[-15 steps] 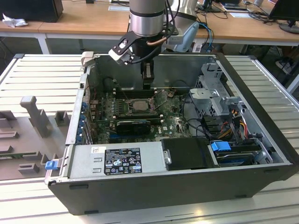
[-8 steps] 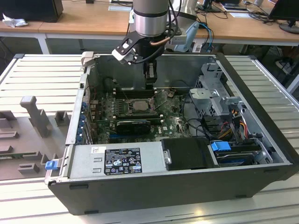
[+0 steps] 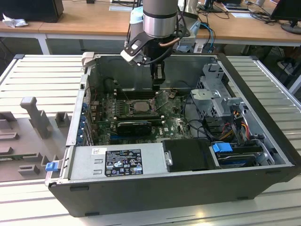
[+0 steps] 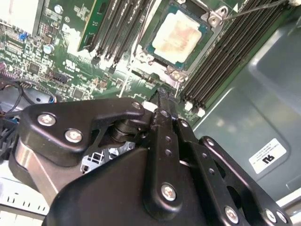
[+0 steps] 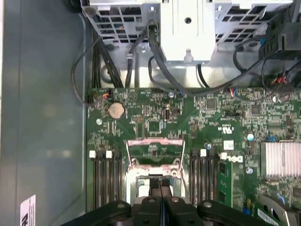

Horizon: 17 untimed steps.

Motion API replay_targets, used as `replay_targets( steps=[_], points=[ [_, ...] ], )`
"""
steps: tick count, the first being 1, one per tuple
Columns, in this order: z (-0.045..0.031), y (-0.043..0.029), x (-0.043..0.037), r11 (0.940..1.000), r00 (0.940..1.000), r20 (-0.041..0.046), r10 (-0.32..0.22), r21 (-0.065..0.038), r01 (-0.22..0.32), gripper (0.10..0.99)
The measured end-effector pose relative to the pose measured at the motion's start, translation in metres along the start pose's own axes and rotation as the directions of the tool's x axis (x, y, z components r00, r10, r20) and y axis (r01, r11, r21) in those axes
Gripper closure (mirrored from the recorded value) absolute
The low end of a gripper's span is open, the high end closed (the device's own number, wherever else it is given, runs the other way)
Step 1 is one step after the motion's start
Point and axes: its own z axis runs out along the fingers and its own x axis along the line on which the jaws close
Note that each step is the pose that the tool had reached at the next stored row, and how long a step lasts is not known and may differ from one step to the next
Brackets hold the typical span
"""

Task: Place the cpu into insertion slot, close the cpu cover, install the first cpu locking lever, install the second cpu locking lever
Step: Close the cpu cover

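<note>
Hovering my gripper [image 5: 160,188], fingers pinched together and empty, near the cpu [image 4: 181,35], seated in the insertion slot [image 4: 146,49] in the middle of the motherboard [image 5: 211,117]. The cpu cover [image 5: 155,141] stands raised; cover-closing step, I reckon, needing a downward push.

Slatted grey metal surface [image 3: 37,75]. A grey moulded fixture block [image 3: 28,141] lies on it at the exterior view's left. Behind stands a row of pale wooden desks [image 3: 89,21] on white frames, bearing a black box [image 3: 35,9], crumpled white paper [image 3: 14,21] and a monitor foot [image 3: 291,27]. Even indoor light.
</note>
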Motion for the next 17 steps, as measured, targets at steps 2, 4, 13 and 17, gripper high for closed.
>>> replay_targets(
  steps=[2,4,13,17],
  points=[
    [0.0010,0.0024,0.0000,1.0000,1.0000,0.0002,0.000,0.000,0.000,0.980],
    [0.0016,0.0037,0.0000,1.0000,1.0000,-0.0019,0.000,0.000,0.000,0.980],
    [0.0030,0.0091,0.0000,1.0000,1.0000,-0.0019,0.000,0.000,0.000,0.980],
    [0.0033,0.0112,0.0000,1.0000,1.0000,-0.0021,0.000,0.000,0.000,0.980]
  ],
)
